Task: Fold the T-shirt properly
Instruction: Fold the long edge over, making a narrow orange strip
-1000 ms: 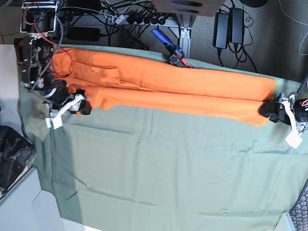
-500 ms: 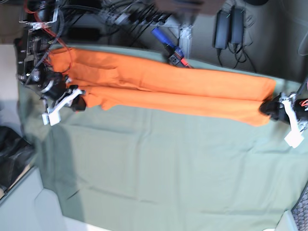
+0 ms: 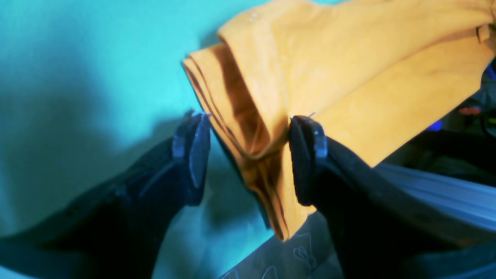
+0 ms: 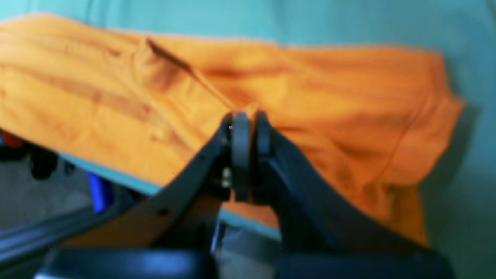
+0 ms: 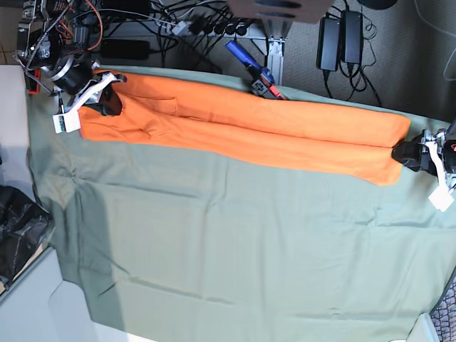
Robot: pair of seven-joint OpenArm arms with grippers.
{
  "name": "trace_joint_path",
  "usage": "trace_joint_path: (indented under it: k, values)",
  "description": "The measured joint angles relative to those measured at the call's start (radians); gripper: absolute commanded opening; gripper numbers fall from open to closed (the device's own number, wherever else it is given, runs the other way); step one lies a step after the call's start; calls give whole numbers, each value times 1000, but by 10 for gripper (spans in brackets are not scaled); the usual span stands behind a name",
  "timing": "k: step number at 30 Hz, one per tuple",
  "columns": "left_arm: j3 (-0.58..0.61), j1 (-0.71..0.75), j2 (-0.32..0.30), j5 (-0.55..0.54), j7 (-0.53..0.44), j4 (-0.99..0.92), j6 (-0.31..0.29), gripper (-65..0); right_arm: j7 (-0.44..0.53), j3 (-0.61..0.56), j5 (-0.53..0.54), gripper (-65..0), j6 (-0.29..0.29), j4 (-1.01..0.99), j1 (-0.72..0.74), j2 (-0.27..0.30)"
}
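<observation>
1. The left end effector (image 3: 248,155) stands about half open in its wrist view. Its two dark fingers (image 3: 192,155) sit on either side of a folded corner of the T-shirt (image 3: 348,77). Layers of orange cloth pass between them; one finger touches the cloth, the other stands clear of it.
2. In the base view this left end effector (image 5: 407,154) sits at the right side of the picture, at the right end of the T-shirt (image 5: 249,128), just off its lower corner.
3. The right end effector (image 4: 248,131) is closed tight in its wrist view. Its two finger pads press together on a small raised pinch of the T-shirt (image 4: 116,97), and a thin crease runs up and away from the pinch. This view is blurred, so finer detail cannot be made out.
4. In the base view the right end effector (image 5: 108,96) is at the upper left, holding the left end of the T-shirt near the far edge of the desk.
5. The T-shirt lies stretched into a long, narrow orange band across the far part of the desk, running from the right end effector to the left one and sloping slightly down to the right. A lengthwise fold line runs along it.
6. A grey-green cloth cover (image 5: 235,242) is spread over the desk under the T-shirt.
7. Beyond the far edge are black cables and power adapters (image 5: 340,39) on the floor, and a blue-handled tool (image 5: 249,68).
</observation>
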Motion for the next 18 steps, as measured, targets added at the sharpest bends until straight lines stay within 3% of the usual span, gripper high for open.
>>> trace_joint_path:
  k: [1,2,4,5,6,9,12,18]
  values:
    - [0,6,0,-2,-8,0,0,-290,0,0,0,-650,0,0,-13,0]
    - [0,8,0,-3,-12,0,0,-290,2,0,-3,-585,0,0,-24,-2]
    - [0,10,0,-3,-18,0,0,-289,1,0,-15,-332,0,-1,-32,-2]
    - [0,10,0,-3,-18,0,0,-289,0,0,-23,-247,0,-1,-31,-2]
    - [0,10,0,-2,-22,0,0,-289,8,0,-39,-206,0,0,-28,-2]
    - [0,10,0,3,-26,0,0,-285,18,0,-41,-207,0,0,-26,-2]
    - [0,10,3,-8,-26,0,0,-237,18,0,-37,-207,0,0,-26,-2]
    - [-4,10,40,-18,-31,-1,-1,-237,22,0,-32,-207,0,0,-26,-2]
